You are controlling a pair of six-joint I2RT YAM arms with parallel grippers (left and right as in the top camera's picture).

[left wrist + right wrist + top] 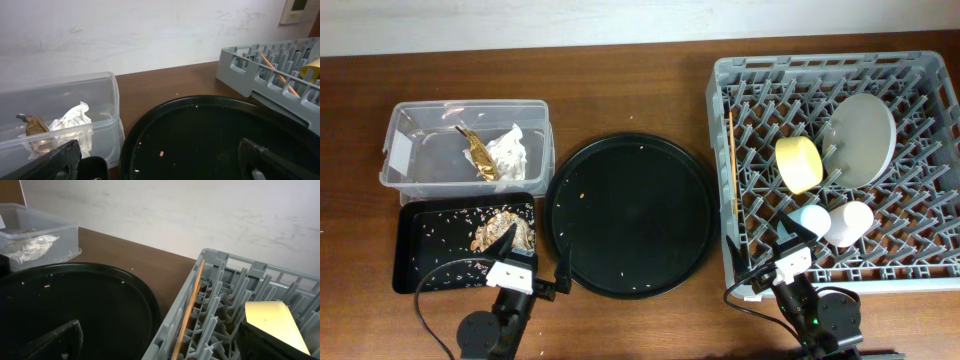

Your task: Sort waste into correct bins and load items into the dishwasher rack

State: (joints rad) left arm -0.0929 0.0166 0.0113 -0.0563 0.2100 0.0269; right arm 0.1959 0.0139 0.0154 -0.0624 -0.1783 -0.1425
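Note:
The clear tub [420,110] holds the white napkin [510,150] and the brown-gold scrap [480,155]. The shallow black tray [420,270] holds brownish food scraps [500,232] and pale crumbs. The grey dishwasher rack [740,70] holds the grey plate [865,135], yellow bowl [798,163], blue cup [812,218], white cup [853,222] and chopsticks [731,160] along its left side. My left gripper [532,262] is open and empty between the black tray and the round tray. My right gripper [762,245] is open and empty over the rack's front left corner.
A large round black tray [630,215] with a few crumbs lies in the middle, between the bins and the rack. A pale wall runs along the table's far edge. Both arm bases sit at the near edge.

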